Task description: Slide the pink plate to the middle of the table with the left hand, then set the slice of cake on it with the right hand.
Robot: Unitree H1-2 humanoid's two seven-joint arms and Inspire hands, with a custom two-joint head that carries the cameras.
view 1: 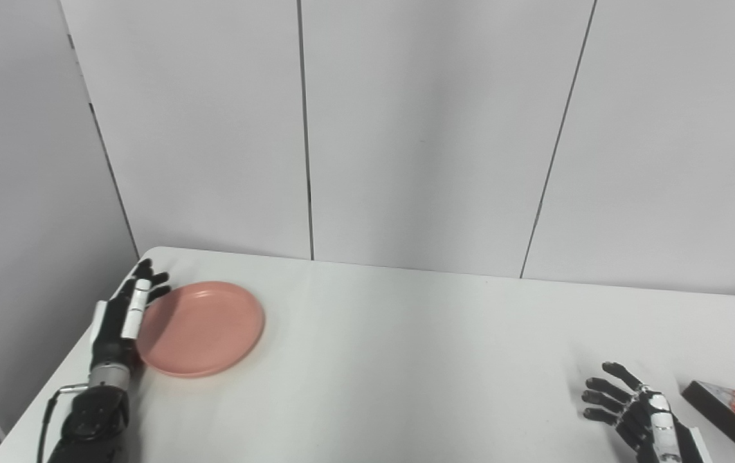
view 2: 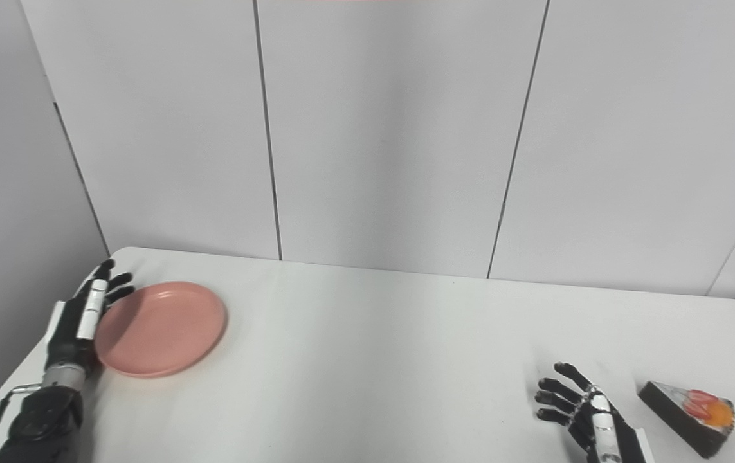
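A round pink plate point(view 1: 203, 326) lies flat on the white table point(view 1: 406, 360) near its far left corner. My left hand point(view 1: 124, 315) stands on edge against the plate's left rim, fingers straight and pointing away from me, holding nothing. A dark slice of cake point(view 2: 689, 415) with red and orange fruit on top rests near the front right of the table. My right hand point(view 2: 582, 411) hovers low just left of the cake, fingers spread, apart from it and empty.
Grey wall panels point(view 1: 431, 128) rise right behind the table's far edge. The table's left edge runs close beside my left forearm point(view 1: 90, 418). Bare tabletop stretches between the plate and the cake.
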